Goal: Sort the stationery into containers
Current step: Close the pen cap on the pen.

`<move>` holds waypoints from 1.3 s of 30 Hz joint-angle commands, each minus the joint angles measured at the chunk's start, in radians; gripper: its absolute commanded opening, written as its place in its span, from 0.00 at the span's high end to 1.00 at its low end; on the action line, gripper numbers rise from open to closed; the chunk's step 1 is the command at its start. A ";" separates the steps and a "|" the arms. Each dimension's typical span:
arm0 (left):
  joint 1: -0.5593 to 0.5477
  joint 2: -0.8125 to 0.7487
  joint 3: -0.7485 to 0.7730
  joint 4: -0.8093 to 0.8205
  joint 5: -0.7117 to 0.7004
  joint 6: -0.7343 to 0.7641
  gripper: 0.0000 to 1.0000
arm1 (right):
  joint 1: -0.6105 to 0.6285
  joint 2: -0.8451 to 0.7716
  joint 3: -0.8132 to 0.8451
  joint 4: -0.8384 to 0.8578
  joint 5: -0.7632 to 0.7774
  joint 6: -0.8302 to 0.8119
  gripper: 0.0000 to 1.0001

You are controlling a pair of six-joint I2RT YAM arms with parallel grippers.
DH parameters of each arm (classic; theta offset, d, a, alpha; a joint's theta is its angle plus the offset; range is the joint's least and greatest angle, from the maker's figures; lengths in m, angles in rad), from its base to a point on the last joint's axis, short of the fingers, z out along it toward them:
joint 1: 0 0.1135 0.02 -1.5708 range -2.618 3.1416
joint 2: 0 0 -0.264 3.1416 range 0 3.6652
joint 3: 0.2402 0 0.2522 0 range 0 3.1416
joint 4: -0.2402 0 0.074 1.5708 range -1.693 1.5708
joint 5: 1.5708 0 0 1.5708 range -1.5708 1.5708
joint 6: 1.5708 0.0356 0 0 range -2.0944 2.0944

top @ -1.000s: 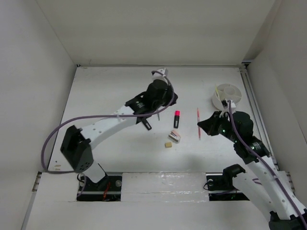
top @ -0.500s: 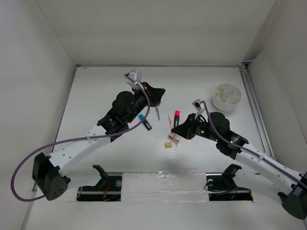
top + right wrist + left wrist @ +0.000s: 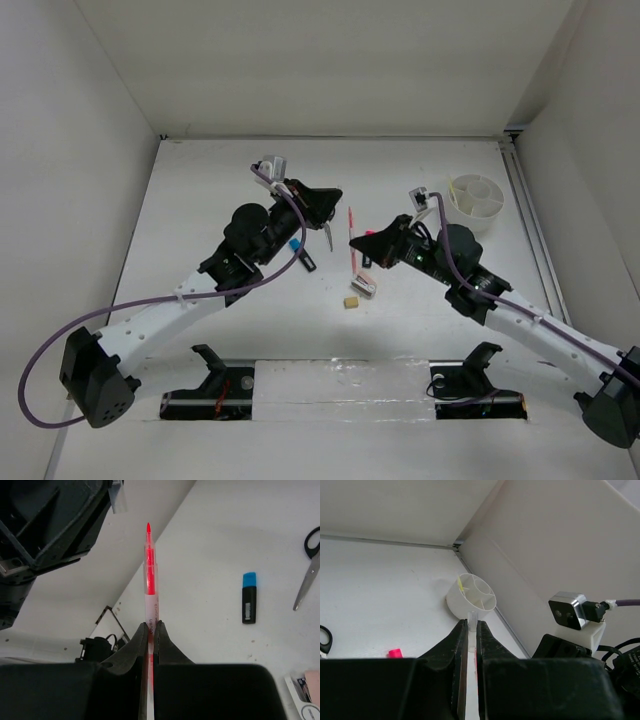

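My right gripper (image 3: pixel 355 243) (image 3: pixel 150 625) is shut on a thin pink pen (image 3: pixel 350 225) (image 3: pixel 149 575) and holds it above the table, red tip toward my left gripper (image 3: pixel 338 193) (image 3: pixel 471 623). The left jaws are nearly closed on a small clear tube-like piece (image 3: pixel 471 617); the pen's tip does not touch them. Black-handled scissors (image 3: pixel 327 236) (image 3: pixel 309 575) and a blue-and-black highlighter (image 3: pixel 300 252) (image 3: pixel 249 603) lie below the left gripper. The white divided cup (image 3: pixel 490 215) (image 3: pixel 462 606) at the right back holds a yellow pencil (image 3: pixel 460 584).
A grey-pink sharpener block (image 3: pixel 364 285) and a tan eraser (image 3: pixel 351 301) lie just below the right gripper. A pink highlighter cap (image 3: pixel 395 653) shows on the table. White walls enclose the table on the left, back and right.
My right gripper has taken the pink pen off the table and carried it left and up toward the left gripper. My left arm has moved left and up over the scissors and turned toward the right arm.
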 commanded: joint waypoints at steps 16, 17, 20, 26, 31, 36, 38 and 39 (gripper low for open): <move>0.003 0.010 -0.014 0.154 0.014 -0.015 1.00 | 0.040 0.020 0.055 0.156 -0.018 0.020 1.00; 0.003 0.020 -0.014 0.154 0.014 -0.015 1.00 | 0.040 0.020 0.055 0.156 -0.018 0.020 1.00; 0.003 0.030 -0.005 0.154 0.014 -0.015 1.00 | 0.049 0.020 0.064 0.156 -0.018 0.020 1.00; 0.003 0.030 -0.005 0.154 0.014 -0.025 1.00 | 0.049 0.011 0.064 0.147 0.012 0.020 1.00; 0.003 0.019 -0.005 0.154 0.014 -0.025 1.00 | 0.049 0.020 0.073 0.128 0.022 0.010 1.00; 0.003 0.008 -0.005 0.143 0.003 -0.025 1.00 | 0.049 0.020 0.074 0.128 0.022 0.010 1.00; 0.003 0.008 -0.005 0.143 0.003 -0.025 1.00 | 0.049 0.020 0.074 0.128 0.022 0.010 1.00; 0.003 0.008 -0.005 0.134 0.003 -0.025 1.00 | 0.049 0.020 0.074 0.128 0.022 0.010 1.00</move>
